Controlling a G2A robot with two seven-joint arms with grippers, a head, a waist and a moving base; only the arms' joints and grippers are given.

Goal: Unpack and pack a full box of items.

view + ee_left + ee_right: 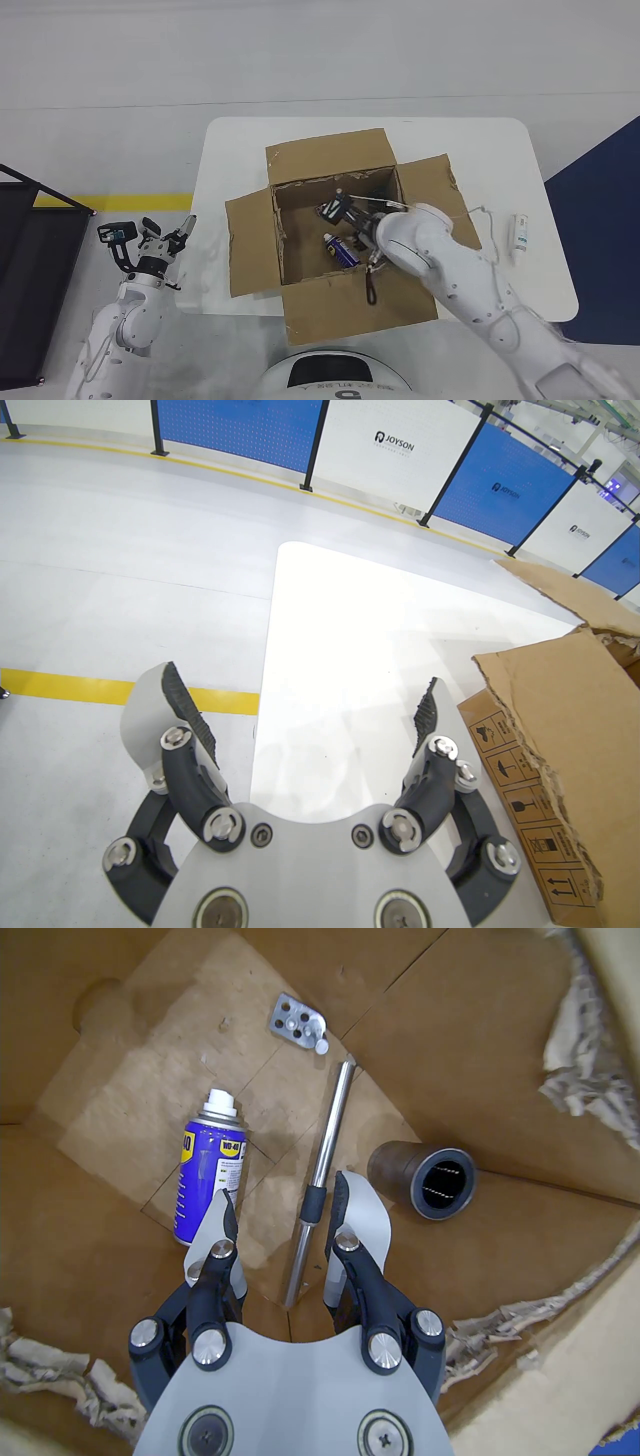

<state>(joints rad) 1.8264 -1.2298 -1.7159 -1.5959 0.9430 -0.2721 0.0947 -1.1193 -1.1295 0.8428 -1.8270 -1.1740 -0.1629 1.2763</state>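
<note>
Cardboard box (318,158) stands open on the white table (480,150). Inside the box lie a blue spray can (210,1168), a steel rod (327,1148), a dark cylinder (400,1173) and a small metal bracket (295,1023). The right gripper (283,1188) hangs inside the box, its jaws parted above the rod. The left gripper (301,672), spread wide, sits beyond the box's left flap.

- spray can (210,1168): a blue label with a brand name in dark letters on a yellow shield, and a white patch of small print beside it.
- box (545,720): a row of black handling signs on its side, among them an umbrella, a glass and up arrows.
- fence panels (395,445): a logo with one word on each.
</note>
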